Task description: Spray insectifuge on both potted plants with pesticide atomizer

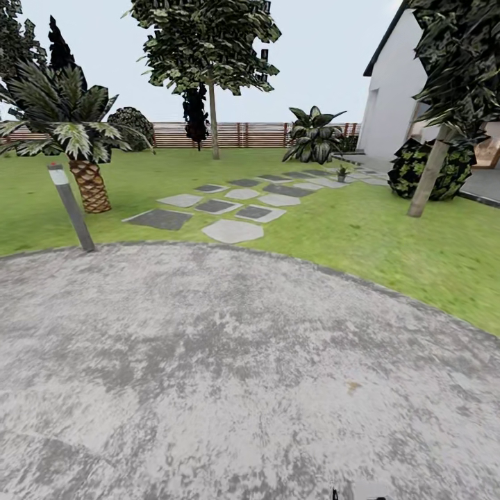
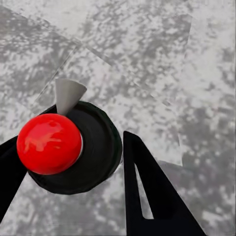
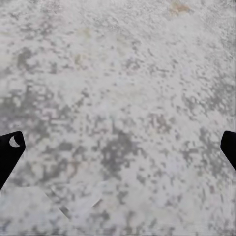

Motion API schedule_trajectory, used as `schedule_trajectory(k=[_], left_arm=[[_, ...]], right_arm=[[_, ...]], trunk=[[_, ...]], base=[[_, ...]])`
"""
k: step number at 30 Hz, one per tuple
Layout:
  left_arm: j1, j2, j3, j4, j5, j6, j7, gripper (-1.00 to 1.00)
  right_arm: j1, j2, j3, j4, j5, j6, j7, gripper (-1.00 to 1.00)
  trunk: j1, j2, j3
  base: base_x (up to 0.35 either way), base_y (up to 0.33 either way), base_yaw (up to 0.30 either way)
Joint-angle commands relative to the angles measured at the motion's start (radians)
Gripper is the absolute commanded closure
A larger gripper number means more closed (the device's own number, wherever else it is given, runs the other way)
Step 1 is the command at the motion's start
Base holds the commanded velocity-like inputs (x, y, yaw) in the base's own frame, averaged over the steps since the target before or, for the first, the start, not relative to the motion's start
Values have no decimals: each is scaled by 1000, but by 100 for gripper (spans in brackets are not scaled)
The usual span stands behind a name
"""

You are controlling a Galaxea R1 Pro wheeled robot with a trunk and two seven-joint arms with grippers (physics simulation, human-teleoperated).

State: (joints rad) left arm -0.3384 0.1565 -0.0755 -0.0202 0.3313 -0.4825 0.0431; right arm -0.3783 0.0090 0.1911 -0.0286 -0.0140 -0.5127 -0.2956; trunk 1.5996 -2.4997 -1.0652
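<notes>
In the left wrist view the pesticide atomizer (image 2: 73, 147) has a black round body, a shiny red cap (image 2: 48, 143) and a grey cone nozzle (image 2: 68, 93). My left gripper (image 2: 73, 169) is shut on its black body, one dark finger (image 2: 147, 191) on each side, above the grey paving. My right gripper (image 3: 118, 147) is open and holds nothing, its dark fingertips (image 3: 10, 152) far apart over the patio. Far off in the head view, one small green potted plant (image 1: 341, 172) sits by the stepping stones (image 1: 232, 208). The other potted plant is out of view.
The round grey patio (image 1: 229, 375) lies under me, with lawn (image 1: 361, 229) beyond. A slanted grey bollard (image 1: 71, 207) and a palm (image 1: 76, 139) stand left. A tree (image 1: 212, 83), a big dark shrub (image 1: 314, 135), the wooden fence (image 1: 236, 134) and a white house (image 1: 396, 90) lie farther off.
</notes>
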Motion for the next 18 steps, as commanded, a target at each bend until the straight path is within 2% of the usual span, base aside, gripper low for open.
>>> schedule_trajectory(k=[1, 18], left_arm=[[0, 0, -8, 0, 3, -2, 5, 100], [0, 1, -7, 0, 3, -2, 5, 100]], right_arm=[[-1, 0, 8, 1, -1, -1, -7, -100], [-1, 0, 8, 1, -1, -1, -7, -100]], trunk=[[0, 0, -1], [0, 0, -1]], base=[[338, 107, 0], [338, 107, 0]])
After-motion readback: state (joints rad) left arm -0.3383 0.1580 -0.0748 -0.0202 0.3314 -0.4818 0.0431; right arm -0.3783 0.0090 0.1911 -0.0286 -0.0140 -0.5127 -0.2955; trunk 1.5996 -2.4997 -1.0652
